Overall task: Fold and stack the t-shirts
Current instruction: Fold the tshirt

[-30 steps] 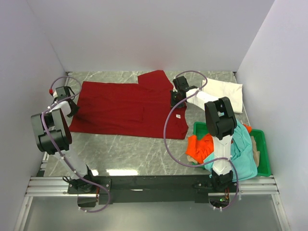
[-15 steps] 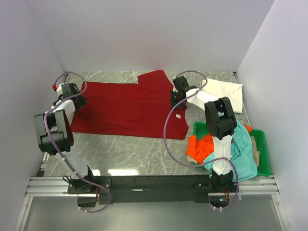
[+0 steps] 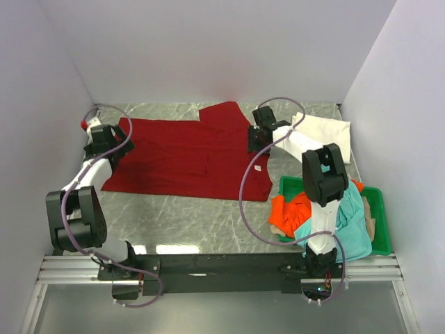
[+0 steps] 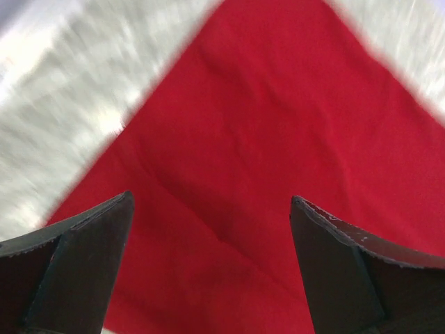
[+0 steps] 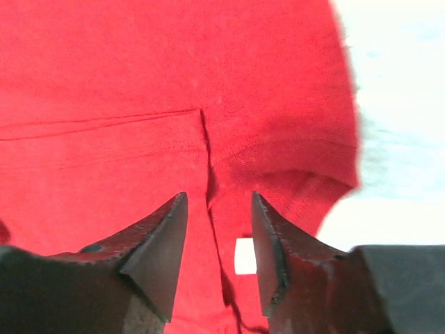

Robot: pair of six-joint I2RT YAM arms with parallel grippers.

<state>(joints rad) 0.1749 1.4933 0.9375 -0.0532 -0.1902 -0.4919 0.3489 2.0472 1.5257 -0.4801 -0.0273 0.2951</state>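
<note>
Top view: the red shirt (image 3: 188,156) lies spread flat on the desk (image 3: 195,219), covering the far left and middle, with one sleeve pointing toward the back wall. We note a small white label (image 3: 257,168) near its right edge.

The white shirt (image 3: 323,132) sits folded at the far right corner of the desk. The orange shirt (image 3: 286,209) and the teal shirt (image 3: 353,226) are heaped together in the green tray (image 3: 379,209) at the near right. The orange one spills over the tray's left rim onto the desk.

The left arm (image 3: 94,170) reaches to the far left edge of the red shirt. In its wrist view the left fingers (image 4: 76,271) stand wide apart above the cloth, with nothing between them. A corner of the red shirt (image 4: 278,104) fills the gap, with bare desk (image 4: 62,104) on either side. This view is blurred.

The right arm (image 3: 295,142) reaches to the far right part of the red shirt, just left of the white shirt. In its wrist view the right fingers (image 5: 156,243) are parted by a narrow gap and hold nothing. Below them is red cloth (image 5: 139,69) with a seam running down between the tips, and the label (image 5: 245,256) shows in the gap. The pale area at the right of this view is too blurred for us to tell desk from white shirt.
</note>
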